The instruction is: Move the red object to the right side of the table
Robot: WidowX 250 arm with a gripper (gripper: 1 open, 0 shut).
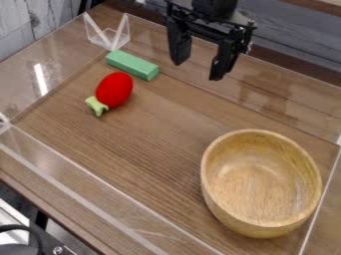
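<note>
The red object [114, 89] is a small matte rounded toy with a light-green stem end, lying on the left half of the brown wood-grain table [160, 139]. My black gripper [198, 62] hangs above the table's back middle, up and to the right of the red toy and well apart from it. Its two fingers point down with a clear gap and nothing between them, so it is open.
A flat green rectangular block [134, 65] lies just behind the red toy. A large wooden bowl [261, 182] sits at the front right. Low clear acrylic walls [80, 199] border the tabletop.
</note>
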